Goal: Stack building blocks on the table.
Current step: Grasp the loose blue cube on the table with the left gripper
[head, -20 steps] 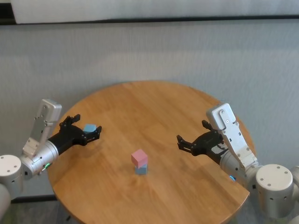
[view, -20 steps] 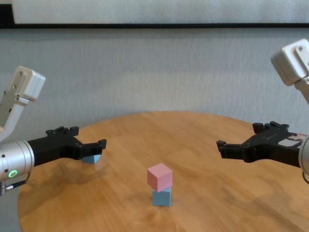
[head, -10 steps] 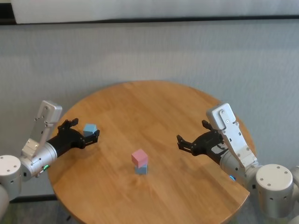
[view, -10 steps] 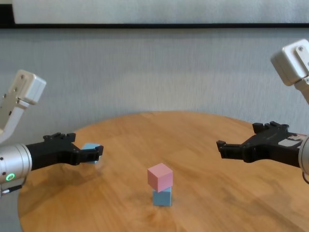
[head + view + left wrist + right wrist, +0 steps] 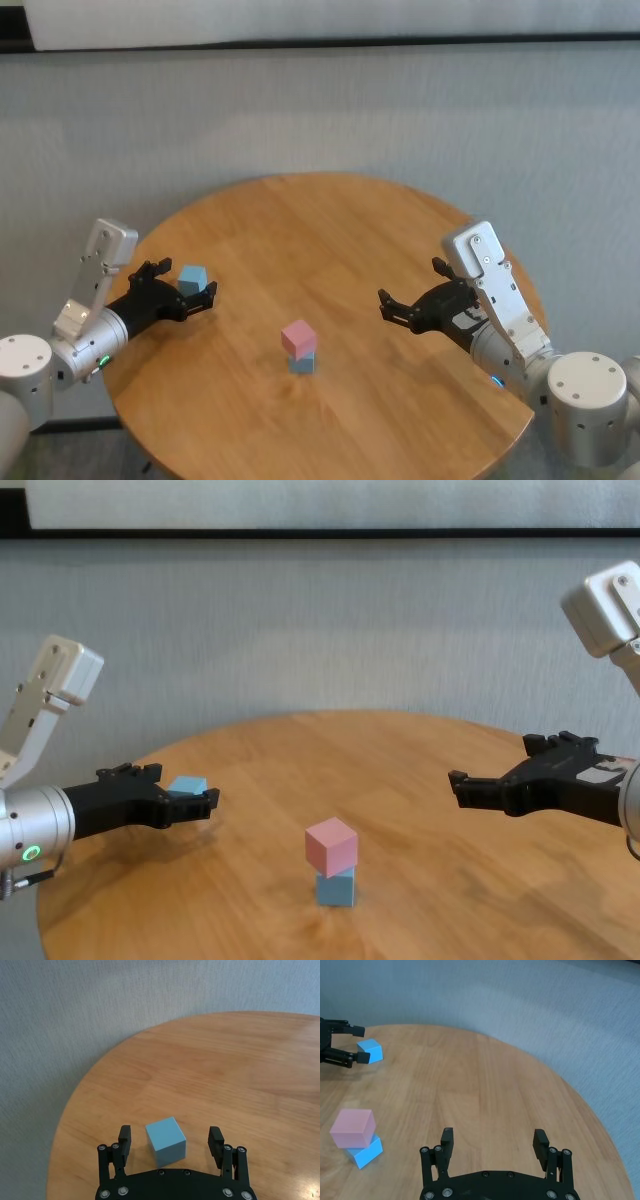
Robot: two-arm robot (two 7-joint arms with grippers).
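On the left side of the round wooden table (image 5: 330,220) sits a light blue block (image 5: 192,275) (image 5: 187,783). My left gripper (image 5: 187,284) (image 5: 184,791) is open and low over the table. In the left wrist view this block (image 5: 166,1140) stands between the two fingers with a gap on each side. Near the table's middle a pink block (image 5: 298,337) (image 5: 331,844) rests on a second light blue block (image 5: 302,363) (image 5: 336,888). My right gripper (image 5: 410,288) (image 5: 492,764) (image 5: 493,1135) hovers open and empty to the right of that stack.
The table edge curves close behind the left block, with the grey wall (image 5: 60,1025) beyond it. A grey wall (image 5: 320,110) backs the scene. Bare wood lies between the stack and both grippers.
My left gripper has come down, so the light blue block now sits between its fingers instead of below them. The right arm and the stack have not moved.
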